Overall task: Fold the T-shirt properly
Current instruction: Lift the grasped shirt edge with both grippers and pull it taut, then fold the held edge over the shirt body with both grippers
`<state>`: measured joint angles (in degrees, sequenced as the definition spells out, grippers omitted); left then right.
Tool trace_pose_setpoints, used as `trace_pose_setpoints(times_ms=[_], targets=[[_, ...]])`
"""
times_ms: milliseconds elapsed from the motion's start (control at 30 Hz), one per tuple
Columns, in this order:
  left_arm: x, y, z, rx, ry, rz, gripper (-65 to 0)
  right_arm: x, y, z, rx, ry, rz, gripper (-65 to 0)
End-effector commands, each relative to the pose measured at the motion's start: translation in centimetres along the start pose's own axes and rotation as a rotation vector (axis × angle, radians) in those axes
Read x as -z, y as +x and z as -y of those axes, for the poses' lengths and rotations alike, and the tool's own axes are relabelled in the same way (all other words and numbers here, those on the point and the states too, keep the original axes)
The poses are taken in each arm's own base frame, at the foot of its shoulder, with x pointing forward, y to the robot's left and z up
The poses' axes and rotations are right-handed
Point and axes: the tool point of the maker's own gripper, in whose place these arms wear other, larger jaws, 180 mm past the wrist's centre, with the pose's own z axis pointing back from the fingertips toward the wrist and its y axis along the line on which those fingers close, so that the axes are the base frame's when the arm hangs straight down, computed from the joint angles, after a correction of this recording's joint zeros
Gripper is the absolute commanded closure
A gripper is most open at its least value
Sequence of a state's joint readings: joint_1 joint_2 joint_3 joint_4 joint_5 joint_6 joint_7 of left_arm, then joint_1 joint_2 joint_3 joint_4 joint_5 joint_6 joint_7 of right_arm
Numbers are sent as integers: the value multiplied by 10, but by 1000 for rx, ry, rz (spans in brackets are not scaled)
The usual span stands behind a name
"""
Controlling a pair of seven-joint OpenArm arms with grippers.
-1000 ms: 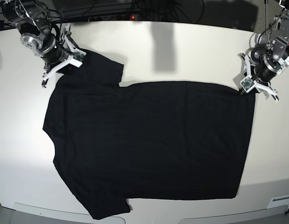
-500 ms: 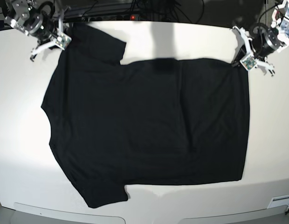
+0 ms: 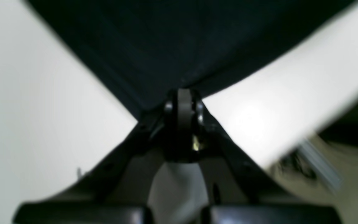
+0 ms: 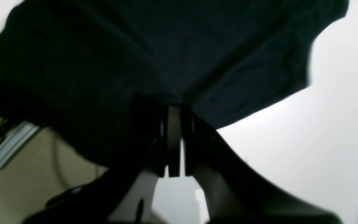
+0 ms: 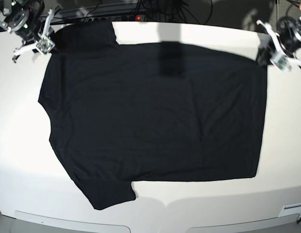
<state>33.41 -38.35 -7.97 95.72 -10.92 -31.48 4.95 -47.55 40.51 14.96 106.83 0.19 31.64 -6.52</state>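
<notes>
So the T-shirt [image 5: 155,116] is spread out with its far side lifted off the white surface [image 5: 19,160] by both hands and only its near part lying on it, plain black side up, no print showing. It's sideways: the hem runs along the surface's right side and the sleeves are over on the left, one sleeve poking toward the near-left corner and the other reaching up to the far-left corner. The cloth looks mostly smooth with just a few soft ripples. Both far corners of the shirt are pinched. The right hand [image 5: 43,44], at the far-left corner in the base view, is clamped on the shirt at the far sleeve; its wrist view shows the two fingers [image 4: 174,140] pressed together with black cloth [image 4: 166,56] bunched right at the tips. The left hand [image 5: 263,57], at the far-right corner, is clamped on the hem corner, and its wrist view shows the same deal, fingers [image 3: 183,105] together with the fabric [image 3: 179,40] fanning out from the tips. Both wrist views are blurry. Past the far edge there's a dark strip with cables [image 5: 145,7] and a small red light [image 5: 138,18].
</notes>
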Motion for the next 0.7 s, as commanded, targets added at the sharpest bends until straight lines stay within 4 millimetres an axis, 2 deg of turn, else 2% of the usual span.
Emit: trace_pose_setpoints(times_ms=[0,67,200,367,467,667], targets=[[-2,13,-11,-11,32,47,0,-1,11,14,-11,-36,33,0],[0,20,-19,-33,75,72,0,3,19,27,7,-65,49,0],[10,30,-20,-46,107,105,0,9,32,49,20,-117,77,0],[25,47,-25,-4,151,140,0,21,41,72,103,-172,130,0],[36,56,-31,-12,178,165,0,29,39,88,129,-200,135,0],[66,45,-54,-80,227,142,0,42,35,117,169,-246,139,0]])
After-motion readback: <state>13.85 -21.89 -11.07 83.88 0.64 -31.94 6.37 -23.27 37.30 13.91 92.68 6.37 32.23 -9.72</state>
